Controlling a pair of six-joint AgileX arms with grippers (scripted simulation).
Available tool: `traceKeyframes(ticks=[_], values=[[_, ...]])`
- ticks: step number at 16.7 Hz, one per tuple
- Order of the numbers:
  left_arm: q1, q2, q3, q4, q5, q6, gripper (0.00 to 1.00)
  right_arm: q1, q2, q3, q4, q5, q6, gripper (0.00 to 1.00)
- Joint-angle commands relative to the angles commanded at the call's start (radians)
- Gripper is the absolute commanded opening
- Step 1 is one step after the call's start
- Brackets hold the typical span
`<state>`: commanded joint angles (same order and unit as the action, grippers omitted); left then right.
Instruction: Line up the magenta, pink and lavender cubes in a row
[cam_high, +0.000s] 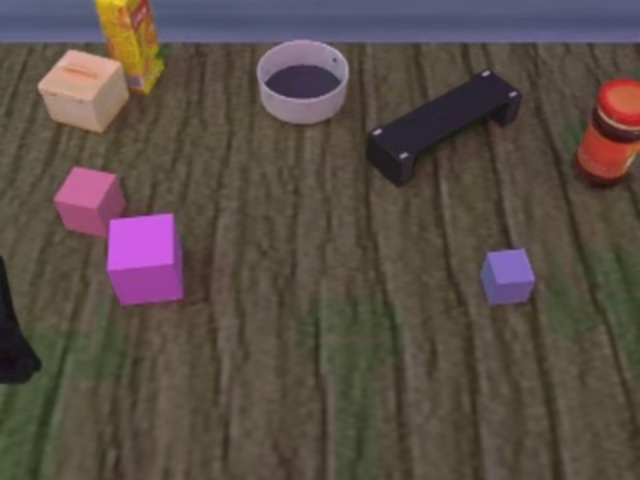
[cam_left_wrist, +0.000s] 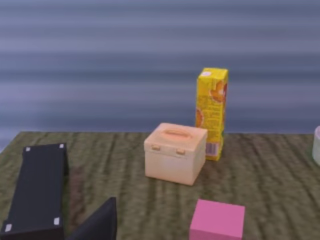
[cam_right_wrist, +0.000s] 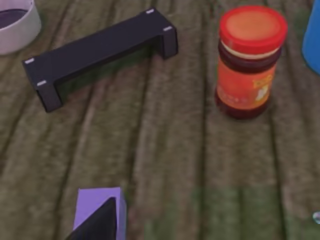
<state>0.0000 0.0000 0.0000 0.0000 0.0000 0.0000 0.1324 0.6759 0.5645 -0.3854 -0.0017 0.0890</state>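
Observation:
The magenta cube (cam_high: 145, 258) stands at the table's left, with the pink cube (cam_high: 88, 200) just behind and to the left of it, corners nearly touching. Far off at the right lies the small lavender cube (cam_high: 507, 276). My left arm (cam_high: 12, 345) shows as a dark shape at the left edge, in front of both cubes. In its wrist view the left gripper (cam_left_wrist: 155, 235) is open, one finger (cam_left_wrist: 100, 222) apart from the pink cube (cam_left_wrist: 217, 220). My right gripper (cam_right_wrist: 155, 235) is open and holds nothing; one finger (cam_right_wrist: 102, 222) overlaps the lavender cube (cam_right_wrist: 95, 200).
Along the back stand a peach box (cam_high: 83, 90), a yellow juice carton (cam_high: 130, 40), a white bowl (cam_high: 303, 80), a black bench-shaped block (cam_high: 440, 122) and a red-lidded jar (cam_high: 610, 132). A blue object (cam_right_wrist: 312, 40) shows beside the jar.

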Motion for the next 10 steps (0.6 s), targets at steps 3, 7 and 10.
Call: traceKeyframes(ticks=[3,7,10], values=[[0.0,0.0,0.0,0.0,0.0,0.0,1.0,0.055,0.339,0.237,-0.173,0.0,0.039,1.0],[0.0,0.0,0.0,0.0,0.0,0.0,1.0,0.125,0.773,0.539,-0.395,0.002,0.09,1.0],[0.0,0.0,0.0,0.0,0.0,0.0,1.0,0.171,1.03,0.74,-0.537,0.002,0.123,1.0]])
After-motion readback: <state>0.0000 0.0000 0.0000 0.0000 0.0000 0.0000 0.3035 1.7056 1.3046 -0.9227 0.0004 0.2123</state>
